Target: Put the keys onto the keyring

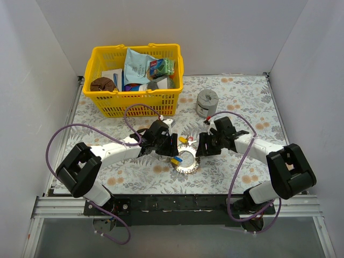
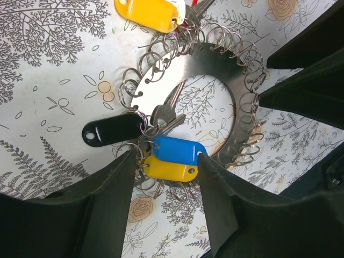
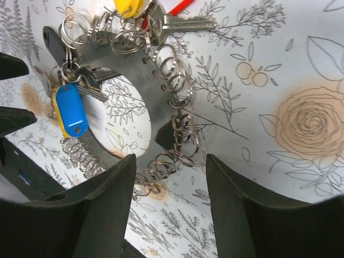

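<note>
The keyring (image 1: 187,161) is a flat silver ring with many small split rings along its edge, lying on the floral cloth between my grippers. In the left wrist view the keyring (image 2: 212,62) carries silver keys (image 2: 169,110) with a black tag (image 2: 113,129), a blue tag (image 2: 177,149) and a yellow tag (image 2: 169,167). Another yellow tag (image 2: 148,13) lies at its far edge. My left gripper (image 2: 166,161) is open, with a finger on either side of the blue and yellow tags. My right gripper (image 3: 171,161) is open over the keyring's (image 3: 148,75) split rings. A silver key (image 3: 185,22) hangs on the keyring's far edge.
A yellow basket (image 1: 134,80) full of packets stands at the back left. A squat grey metal cylinder (image 1: 207,102) stands behind the right gripper. White walls close in the table on three sides. Purple cables loop beside both arms.
</note>
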You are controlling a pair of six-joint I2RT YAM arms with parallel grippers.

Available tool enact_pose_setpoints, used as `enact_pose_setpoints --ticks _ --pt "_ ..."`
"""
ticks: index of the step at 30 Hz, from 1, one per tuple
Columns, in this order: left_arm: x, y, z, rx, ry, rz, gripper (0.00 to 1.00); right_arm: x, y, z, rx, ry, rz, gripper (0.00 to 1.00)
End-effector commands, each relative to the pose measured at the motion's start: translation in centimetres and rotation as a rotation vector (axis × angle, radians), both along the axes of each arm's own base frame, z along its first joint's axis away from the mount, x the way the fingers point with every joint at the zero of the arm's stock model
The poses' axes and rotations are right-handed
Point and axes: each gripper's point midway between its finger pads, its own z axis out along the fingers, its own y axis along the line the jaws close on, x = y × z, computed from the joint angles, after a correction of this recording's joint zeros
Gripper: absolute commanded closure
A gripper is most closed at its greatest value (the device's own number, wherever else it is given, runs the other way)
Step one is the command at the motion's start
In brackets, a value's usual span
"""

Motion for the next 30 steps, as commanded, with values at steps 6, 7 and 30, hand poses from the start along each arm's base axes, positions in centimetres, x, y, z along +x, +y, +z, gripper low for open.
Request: enact_pose_setpoints --ticks 6,7,30 --pt "0.7 -0.5 0.8 -0.015 -0.035 0.007 0.51 -1.5 1.9 0.1 0.133 0.049 0.077 0.39" --pt "0.7 -0.4 0.7 -0.015 -0.033 0.008 0.51 -2.0 1.8 0.0 0.139 0.060 0.081 0.40" --pt "1.9 -0.7 1.8 -0.037 -0.044 0.061 0.51 -0.1 2.8 4.7 0.218 -0.117 0.103 0.40"
